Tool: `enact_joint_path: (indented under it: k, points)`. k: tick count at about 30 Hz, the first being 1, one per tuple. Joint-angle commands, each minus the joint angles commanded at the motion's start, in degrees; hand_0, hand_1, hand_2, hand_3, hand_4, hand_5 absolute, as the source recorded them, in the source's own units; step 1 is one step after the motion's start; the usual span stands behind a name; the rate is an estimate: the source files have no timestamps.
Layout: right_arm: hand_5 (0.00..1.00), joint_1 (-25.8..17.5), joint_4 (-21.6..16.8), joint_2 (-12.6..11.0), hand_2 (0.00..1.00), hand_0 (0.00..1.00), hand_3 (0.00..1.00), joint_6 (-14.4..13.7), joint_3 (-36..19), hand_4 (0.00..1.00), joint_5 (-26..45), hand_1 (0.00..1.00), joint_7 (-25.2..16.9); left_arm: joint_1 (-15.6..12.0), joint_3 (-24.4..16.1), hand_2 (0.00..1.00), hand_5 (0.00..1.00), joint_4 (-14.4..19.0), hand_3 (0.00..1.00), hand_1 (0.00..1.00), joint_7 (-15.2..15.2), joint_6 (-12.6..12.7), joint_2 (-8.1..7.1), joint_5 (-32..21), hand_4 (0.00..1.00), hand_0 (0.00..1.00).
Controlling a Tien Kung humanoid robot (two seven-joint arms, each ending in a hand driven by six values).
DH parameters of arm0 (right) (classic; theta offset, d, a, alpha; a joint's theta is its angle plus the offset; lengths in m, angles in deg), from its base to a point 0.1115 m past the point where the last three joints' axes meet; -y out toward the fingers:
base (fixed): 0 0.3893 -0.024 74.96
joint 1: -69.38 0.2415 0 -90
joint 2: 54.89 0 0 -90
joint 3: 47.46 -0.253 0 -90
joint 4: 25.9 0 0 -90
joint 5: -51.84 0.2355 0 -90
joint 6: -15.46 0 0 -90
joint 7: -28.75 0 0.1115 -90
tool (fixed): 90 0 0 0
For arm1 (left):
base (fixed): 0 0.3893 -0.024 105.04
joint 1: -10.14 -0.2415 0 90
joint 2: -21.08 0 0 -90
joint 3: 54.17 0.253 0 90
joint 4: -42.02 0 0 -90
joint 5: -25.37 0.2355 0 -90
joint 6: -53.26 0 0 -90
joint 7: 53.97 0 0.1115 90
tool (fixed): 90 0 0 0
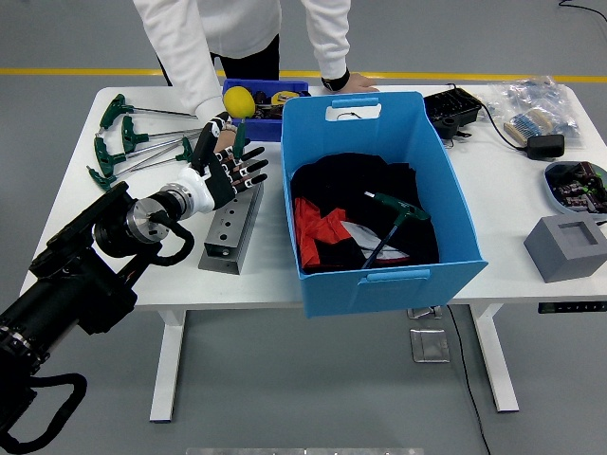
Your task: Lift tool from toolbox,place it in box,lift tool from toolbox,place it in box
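Observation:
My left hand (233, 171) hovers over the far end of the grey metal tool block (224, 235), fingers spread and holding nothing that I can make out. A green T-handle (236, 135) shows just behind my fingers, next to a person's hand (221, 127) reaching down from the far side. I cannot tell whether my hand touches that handle. To the right stands the big blue box (398, 281), with a green-handled T-wrench (396, 211) lying inside on black and red cloth (346, 185).
Several green T-handle wrenches (123, 142) lie at the table's far left. A small blue bin (254, 126) with a yellow object (237, 100) sits behind the block. The person's other hand (347, 85) rests behind the box. A grey cube (567, 248), a bowl (576, 182) and a black device (452, 109) are at the right.

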Motion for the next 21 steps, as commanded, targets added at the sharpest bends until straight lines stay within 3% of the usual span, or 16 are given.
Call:
enact_joint_path:
  k: [5,6,10,12,21]
  points:
    - [0.636,-0.17,0.00,0.03,0.724,0.660,0.557,0.04,-0.17,0.801,-0.18,0.673,0.06,-0.30,0.01,0.832,0.922,1.24,0.838,0.675,-0.57,0.32,-0.10,-0.97,0.810,0.511]
    - [0.637,-0.24,0.00,0.04,0.724,0.660,0.557,0.07,-0.22,0.801,-0.29,0.672,0.07,-0.41,-0.07,0.848,0.930,1.86,0.830,0.720,-0.58,0.31,-0.21,-1.34,0.816,0.628]
    - [0.637,-0.41,0.00,0.04,0.724,0.660,0.557,0.11,-0.24,0.801,-0.29,0.672,0.06,-0.67,-0.41,0.848,0.930,3.74,0.830,0.720,-0.55,0.61,-0.57,-1.70,0.816,0.628]
    - [0.636,-0.55,0.01,0.07,0.723,0.659,0.557,0.10,-0.33,0.801,-0.32,0.672,0.06,-0.87,-0.47,0.853,0.930,5.20,0.827,0.748,-0.65,1.57,-0.84,-1.77,0.816,0.682]
    - [0.637,-1.03,0.02,0.15,0.723,0.659,0.556,0.11,-0.42,0.802,-0.34,0.671,0.02,-1.77,-1.31,0.856,0.925,11.74,0.824,0.761,-0.60,4.83,-1.94,-2.34,0.812,0.707]
